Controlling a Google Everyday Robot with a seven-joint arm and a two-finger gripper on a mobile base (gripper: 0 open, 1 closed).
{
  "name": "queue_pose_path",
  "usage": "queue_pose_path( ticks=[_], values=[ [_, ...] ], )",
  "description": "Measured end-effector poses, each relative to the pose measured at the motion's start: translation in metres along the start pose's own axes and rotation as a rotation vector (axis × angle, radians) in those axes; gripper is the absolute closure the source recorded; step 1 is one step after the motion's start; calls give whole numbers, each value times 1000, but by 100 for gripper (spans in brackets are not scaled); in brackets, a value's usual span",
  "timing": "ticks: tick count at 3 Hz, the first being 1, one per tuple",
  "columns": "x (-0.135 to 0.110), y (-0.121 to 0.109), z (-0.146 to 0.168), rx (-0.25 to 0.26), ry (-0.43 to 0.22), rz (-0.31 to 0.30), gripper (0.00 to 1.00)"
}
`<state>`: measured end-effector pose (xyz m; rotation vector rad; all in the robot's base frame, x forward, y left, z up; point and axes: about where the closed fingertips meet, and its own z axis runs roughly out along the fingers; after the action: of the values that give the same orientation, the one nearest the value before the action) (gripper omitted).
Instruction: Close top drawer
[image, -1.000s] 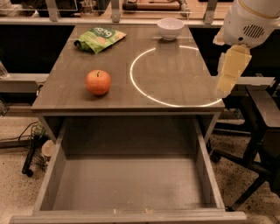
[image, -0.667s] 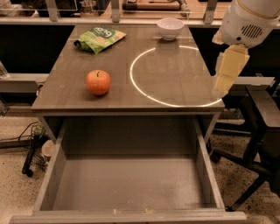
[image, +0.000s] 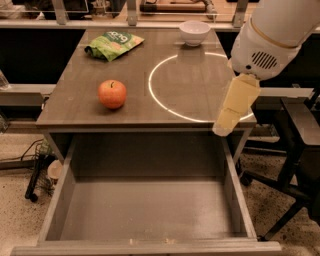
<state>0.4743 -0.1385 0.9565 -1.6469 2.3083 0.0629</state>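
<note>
My claw hangs by the worktop's right edge; I cannot tell if it is open. The drawer sticks out below. It looks hard and heavy. I'd push its front.

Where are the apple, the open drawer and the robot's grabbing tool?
apple (image: 112, 93), camera view, middle of its skin.
top drawer (image: 150, 207), camera view, bare floor inside.
tool (image: 223, 129), camera view, lower tip, near front right corner of table (image: 75, 102).

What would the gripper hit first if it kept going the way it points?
The gripper hangs over the corner of the table, pointing down and slightly left. It would likely meet the right wall of the top drawer first; depth is unclear.
</note>
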Motion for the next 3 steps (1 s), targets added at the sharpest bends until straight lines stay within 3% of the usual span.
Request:
queue_pose_path(
  ticks=[1,2,3],
  values=[
    [0,0,0,0,0,0,0],
    [6,-97,32,103,19,1,0],
    [57,-169,55,168,82,-47,0]
  ],
)
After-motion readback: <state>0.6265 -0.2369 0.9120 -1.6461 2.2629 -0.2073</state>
